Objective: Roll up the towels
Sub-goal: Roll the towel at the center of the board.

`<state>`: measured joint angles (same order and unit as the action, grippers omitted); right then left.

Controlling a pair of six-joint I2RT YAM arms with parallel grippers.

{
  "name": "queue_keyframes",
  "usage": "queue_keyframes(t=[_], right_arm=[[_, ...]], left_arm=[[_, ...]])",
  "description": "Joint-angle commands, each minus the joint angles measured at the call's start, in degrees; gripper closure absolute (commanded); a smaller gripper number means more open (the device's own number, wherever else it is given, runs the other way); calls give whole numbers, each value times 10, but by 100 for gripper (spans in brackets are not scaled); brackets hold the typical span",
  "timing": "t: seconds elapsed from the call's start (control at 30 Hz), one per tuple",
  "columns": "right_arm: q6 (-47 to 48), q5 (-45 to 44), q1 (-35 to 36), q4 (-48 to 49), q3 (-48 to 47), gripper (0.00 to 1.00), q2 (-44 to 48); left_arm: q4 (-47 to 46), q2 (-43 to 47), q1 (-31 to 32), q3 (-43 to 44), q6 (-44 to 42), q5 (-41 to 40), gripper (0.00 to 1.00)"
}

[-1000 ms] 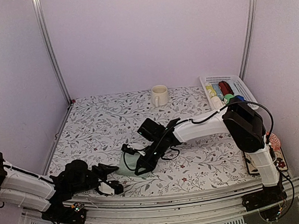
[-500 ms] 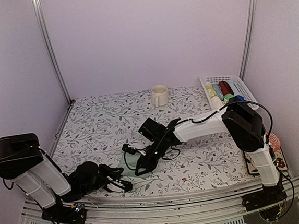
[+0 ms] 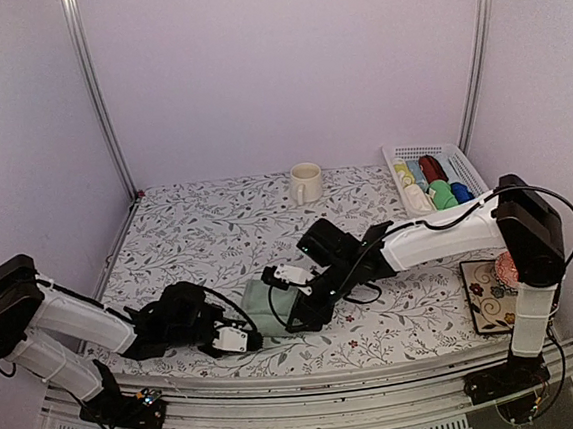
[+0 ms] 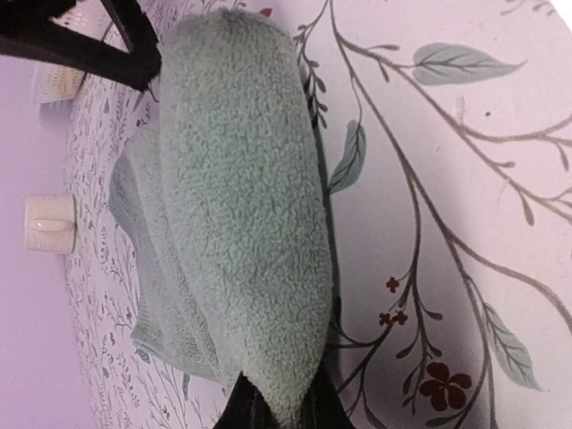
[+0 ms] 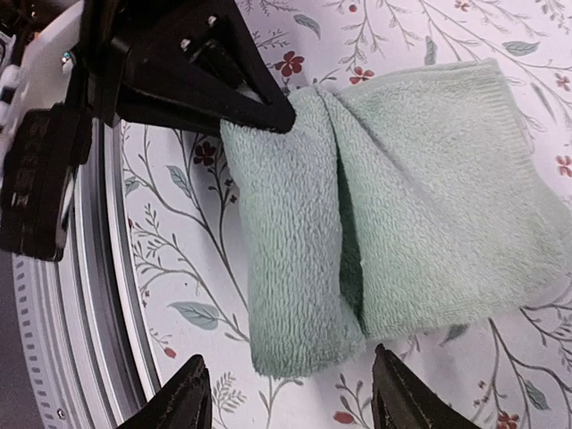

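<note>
The pale green towel (image 5: 384, 206) lies on the flower-patterned table (image 3: 188, 233), low in the overhead view and a little left of centre, between the two arms. It is partly rolled. In the right wrist view a thick roll runs down the left part of the cloth, and the rest spreads flat toward the upper right, with a dark fold line where the roll meets the flat part.

The left gripper (image 5: 268, 114) comes in from the upper left of that view, its fingers pressed together on the upper end of the roll. In the left wrist view the end of the roll sits pinched between its two dark fingers (image 4: 250, 407) at the bottom edge.

The right gripper (image 5: 292, 384) is spread wide. Its two fingertips show at the bottom of its own view, on either side of the roll's lower end and holding nothing.

Farther back on the table, near the rear wall, a cream mug (image 3: 305, 183) stands upright. At the upper right a white basket (image 3: 441, 149) holds rolled cloths of several colours (image 3: 429, 182). A patterned mat (image 3: 486, 295) lies at the right edge.
</note>
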<state>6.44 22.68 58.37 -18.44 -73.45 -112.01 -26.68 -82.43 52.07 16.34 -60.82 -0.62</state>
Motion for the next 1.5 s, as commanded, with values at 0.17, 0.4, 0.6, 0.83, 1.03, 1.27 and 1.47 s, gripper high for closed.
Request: queue_keyframes(t=[0.17,0.4,0.6,0.83,1.03,1.27,1.47], right_arm=[[75,-239,47,210,200,29,179],[200,-400,128,332,261,24,188],[274,-471,166,364,215,21,99],[331,-512,166,409,179,20,12],[354,-529,153,418,145,20,-38],[354,-541,141,395,115,47,-82],[305,-514,129,324,98,67,-90]], left_arm=[[293,-57,-78,110,77,161,100],[438,-123,-133,209,81,270,100],[538,-198,-163,297,69,323,100],[653,-275,-195,378,39,395,100],[692,-327,-197,419,40,393,100],[714,-353,-201,442,38,391,100],[718,-350,-203,442,30,390,100]])
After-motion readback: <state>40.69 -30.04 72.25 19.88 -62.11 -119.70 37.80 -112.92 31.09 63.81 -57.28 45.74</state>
